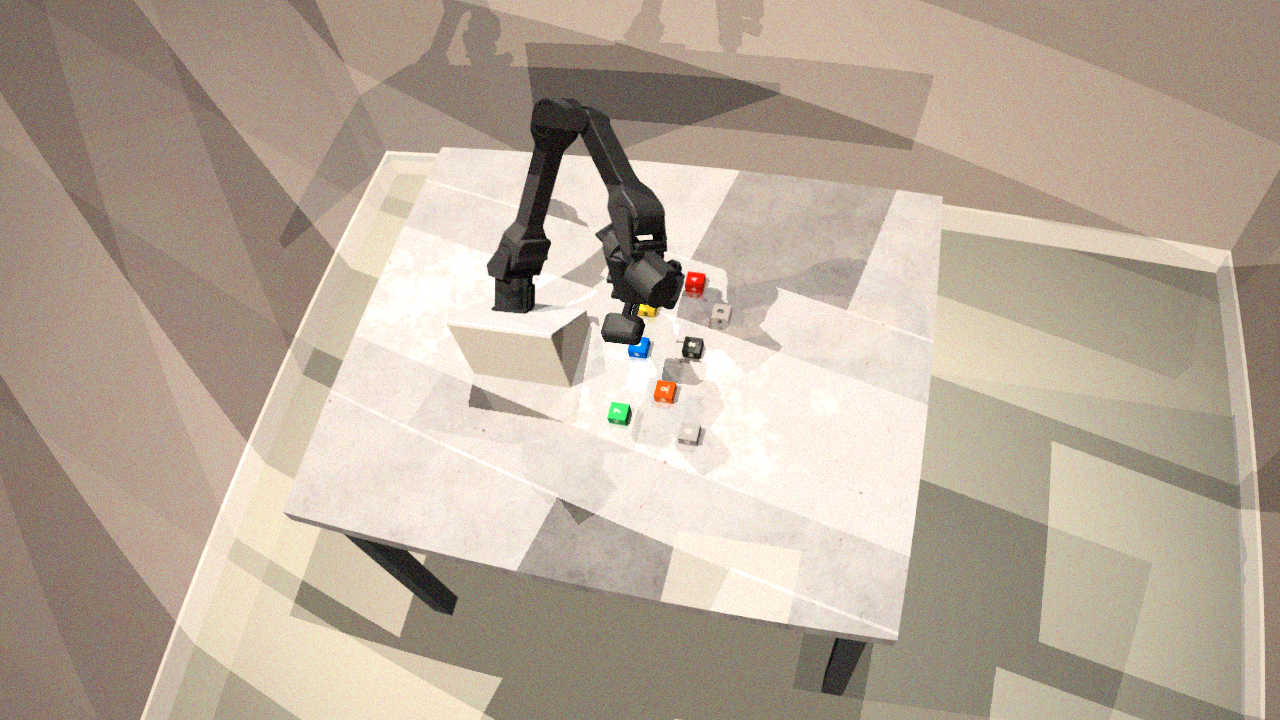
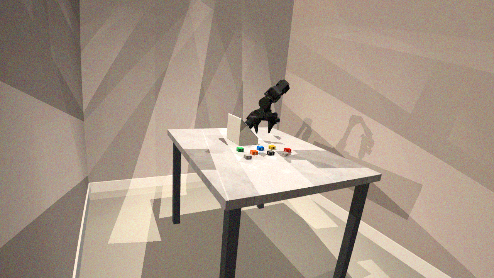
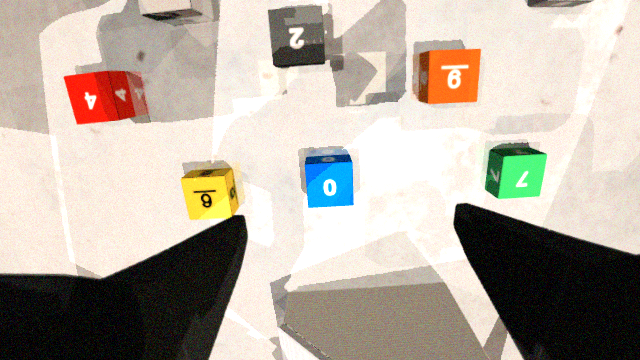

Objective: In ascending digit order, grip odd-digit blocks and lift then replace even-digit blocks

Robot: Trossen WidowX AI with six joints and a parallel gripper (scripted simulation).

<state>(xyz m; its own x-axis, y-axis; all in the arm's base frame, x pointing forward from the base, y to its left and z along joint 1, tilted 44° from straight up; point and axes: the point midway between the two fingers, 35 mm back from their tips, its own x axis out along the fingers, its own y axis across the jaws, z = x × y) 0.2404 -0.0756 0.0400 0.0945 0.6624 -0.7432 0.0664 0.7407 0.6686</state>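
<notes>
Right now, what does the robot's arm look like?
The arm is black all over, with chunky rounded joints and straight links between them. Its jaws are black too, two fingers narrowing towards their tips. I can't see any cables or markings.
</notes>
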